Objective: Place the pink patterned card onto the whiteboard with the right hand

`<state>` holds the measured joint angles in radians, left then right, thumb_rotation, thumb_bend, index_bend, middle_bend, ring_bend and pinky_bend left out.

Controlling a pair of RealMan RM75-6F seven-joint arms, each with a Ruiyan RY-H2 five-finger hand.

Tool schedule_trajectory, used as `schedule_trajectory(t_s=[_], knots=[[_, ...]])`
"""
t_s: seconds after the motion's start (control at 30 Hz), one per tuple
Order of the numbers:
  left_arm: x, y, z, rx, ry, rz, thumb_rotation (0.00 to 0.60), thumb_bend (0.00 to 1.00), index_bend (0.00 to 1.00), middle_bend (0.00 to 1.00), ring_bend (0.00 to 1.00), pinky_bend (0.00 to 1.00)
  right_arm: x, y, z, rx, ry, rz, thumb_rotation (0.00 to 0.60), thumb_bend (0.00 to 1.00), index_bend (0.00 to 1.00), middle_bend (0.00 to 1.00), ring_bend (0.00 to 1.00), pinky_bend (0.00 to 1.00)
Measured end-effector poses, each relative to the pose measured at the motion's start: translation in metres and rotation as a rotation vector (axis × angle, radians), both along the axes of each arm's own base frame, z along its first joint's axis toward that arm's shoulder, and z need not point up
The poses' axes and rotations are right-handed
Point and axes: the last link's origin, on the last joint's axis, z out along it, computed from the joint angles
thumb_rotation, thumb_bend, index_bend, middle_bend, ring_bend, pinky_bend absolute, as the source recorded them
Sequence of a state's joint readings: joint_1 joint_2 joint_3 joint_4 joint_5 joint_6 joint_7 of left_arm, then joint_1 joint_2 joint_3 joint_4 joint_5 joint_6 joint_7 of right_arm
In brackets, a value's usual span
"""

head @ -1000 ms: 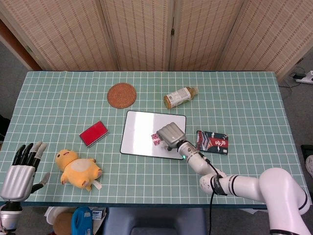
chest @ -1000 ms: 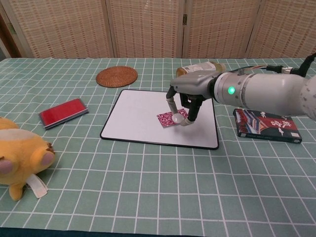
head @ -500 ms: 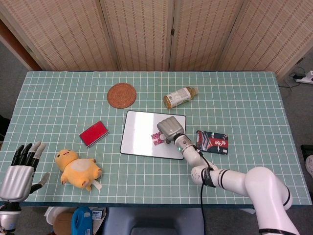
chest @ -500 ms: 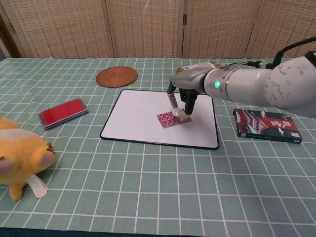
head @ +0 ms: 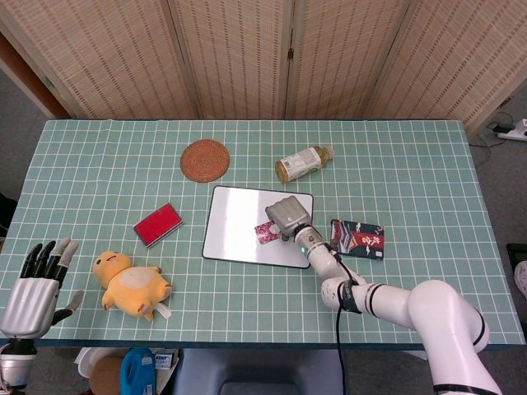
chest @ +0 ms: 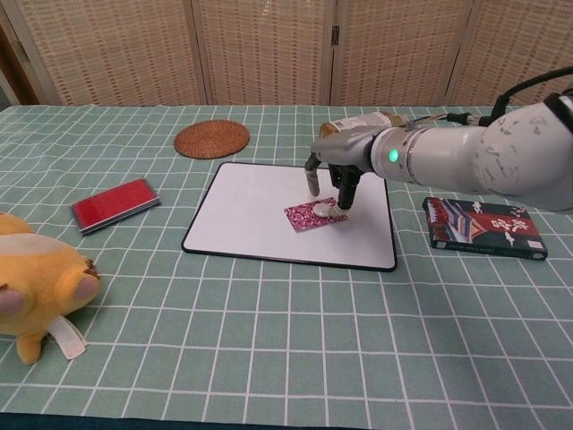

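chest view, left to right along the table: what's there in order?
yellow plush toy → red case → cork coaster → whiteboard → pink patterned card → right hand → dark printed packet

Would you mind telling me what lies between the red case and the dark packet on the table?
The whiteboard lies between the red case and the dark packet, with the pink card on it under the right hand; both views show this.
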<state>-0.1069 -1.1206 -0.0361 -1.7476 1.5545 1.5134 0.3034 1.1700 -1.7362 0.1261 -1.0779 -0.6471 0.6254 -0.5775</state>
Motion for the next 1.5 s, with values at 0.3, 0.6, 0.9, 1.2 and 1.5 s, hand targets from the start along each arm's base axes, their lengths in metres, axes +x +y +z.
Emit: schedule_trajectory(t_s=[0.3,0.6,0.9,1.2,1.5], knots=[[0.001,0.002,0.001,0.003,0.0,0.0,0.6,0.28,0.01,0.01,0.01,0.0,-0.005,0.003,0.017,-0.028,-0.016,0.017,0.6,0.29,0.36,0.85,0.93,1.0],[0.002,0.006,-0.002,0.004,-0.003,-0.003,0.6,0.28,0.01,0.01,0.01,0.0,-0.033,0.023,0.068,-0.118,-0.036,0.022,0.6,0.32,0.36,0.57,0.55,0.86],[0.006,0.01,-0.002,0.013,-0.005,-0.004,0.6,0.28,0.01,0.01,0.01,0.0,-0.094,0.067,0.135,-0.2,-0.025,0.007,0.6,0.32,0.34,0.39,0.33,0.6],[0.012,0.014,-0.002,0.032,-0.008,-0.003,0.6,0.28,0.01,0.01,0.01,0.0,-0.146,0.128,0.186,-0.313,-0.014,0.025,0.6,0.32,0.34,0.38,0.31,0.57],[0.016,0.016,-0.003,0.043,-0.015,-0.002,0.6,0.28,0.01,0.01,0.01,0.0,-0.184,0.197,0.238,-0.479,-0.029,-0.01,0.6,0.32,0.29,0.37,0.31,0.56]])
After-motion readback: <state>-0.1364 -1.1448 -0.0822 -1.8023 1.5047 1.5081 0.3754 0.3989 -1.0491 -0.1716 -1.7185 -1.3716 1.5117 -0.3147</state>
